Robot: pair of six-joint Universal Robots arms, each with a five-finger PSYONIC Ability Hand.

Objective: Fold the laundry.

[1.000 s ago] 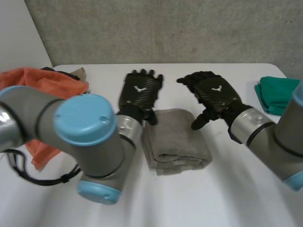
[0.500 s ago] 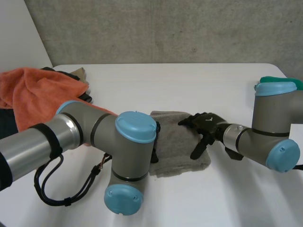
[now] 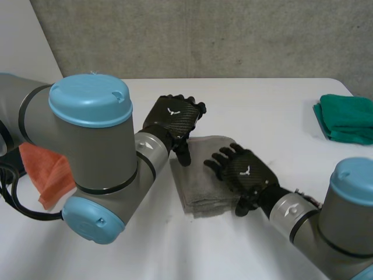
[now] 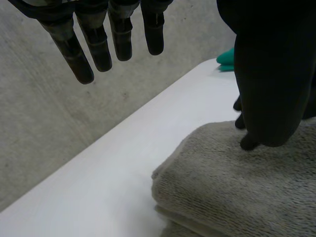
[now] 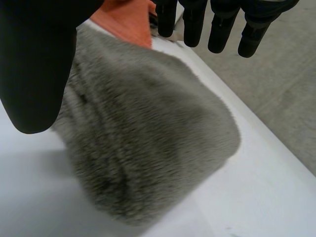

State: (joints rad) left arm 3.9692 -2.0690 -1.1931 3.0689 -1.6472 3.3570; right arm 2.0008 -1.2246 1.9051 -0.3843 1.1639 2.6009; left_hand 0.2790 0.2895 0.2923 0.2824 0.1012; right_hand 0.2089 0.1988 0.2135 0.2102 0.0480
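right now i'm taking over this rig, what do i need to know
Left hand: open, fingers straight, at the far left edge of the grey towel, thumb pointing down onto it.
Right hand: open, over the towel's right side, holding nothing.
The grey towel lies folded mid-table. The green cloth lies folded on the right side of the table. The orange cloth lies loose on the left, partly behind the left arm.
Done: grey and green look folded.
Left: probably the orange cloth.

One grey towel point(image 3: 195, 182), one orange cloth point(image 3: 46, 172) and one green cloth point(image 3: 348, 118).
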